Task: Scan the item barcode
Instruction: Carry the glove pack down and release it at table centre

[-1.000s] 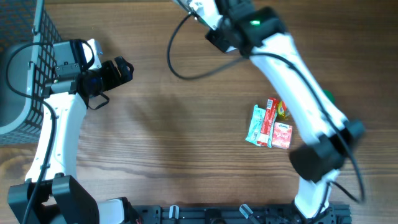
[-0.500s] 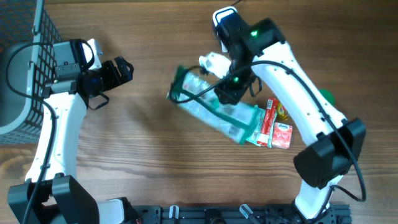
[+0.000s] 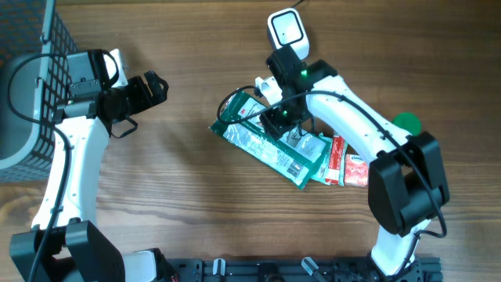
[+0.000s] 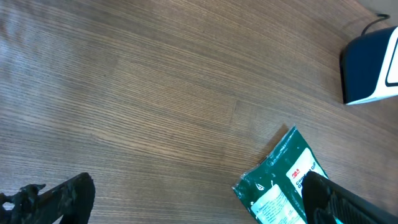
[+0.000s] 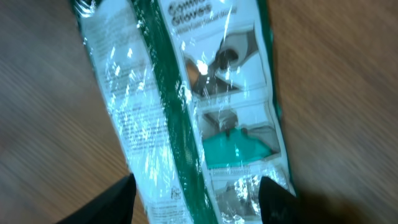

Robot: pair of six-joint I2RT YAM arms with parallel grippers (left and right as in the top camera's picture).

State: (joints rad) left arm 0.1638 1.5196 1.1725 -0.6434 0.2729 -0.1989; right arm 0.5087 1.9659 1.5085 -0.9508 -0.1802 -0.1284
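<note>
Green packet [image 3: 270, 147] flat on the table [image 3: 180, 196], against the small boxes [image 3: 344, 160].
We find the right gripper [image 3: 279, 119] parted above it, gripping nothing; the left gripper [image 3: 159, 88] stands wide, empty.

My right gripper [image 3: 280, 117], shut up at 12 o'clock a second ago, now sits lower, jaws parted, over the green glove packet [image 3: 266, 145], newly laid flat mid-table, its 4 o'clock end overlapping the small packets [image 3: 354, 169].

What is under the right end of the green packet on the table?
The green packet overlaps a pile of small packets; teal, red and pink ones show beside it. Whatever lies further beneath is covered.
</note>
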